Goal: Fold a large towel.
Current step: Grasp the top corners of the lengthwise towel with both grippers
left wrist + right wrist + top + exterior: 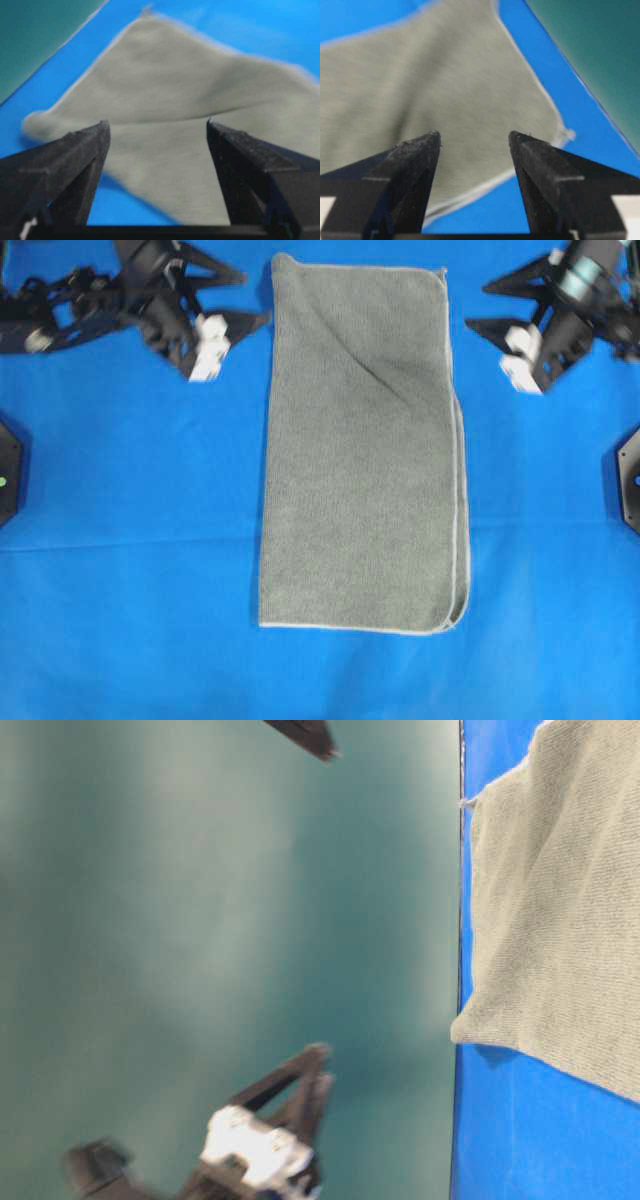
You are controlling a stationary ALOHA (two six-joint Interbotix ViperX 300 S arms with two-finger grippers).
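Lying folded, towel (362, 450) sits between two spread claws

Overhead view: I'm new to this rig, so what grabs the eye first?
The grey-green towel, lying flat as a long strip down the middle of the bright blue sheet, doubled layers showing along its right edge. Flanking its top end, the left gripper and right gripper stand open, holding nothing.

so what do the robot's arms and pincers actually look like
Both arms are black, angular frames with white blocks near the wrist. The left pincer and right pincer each have two black wedge-shaped fingers tapering to rough, grainy tips. The right arm shows a pale teal band.
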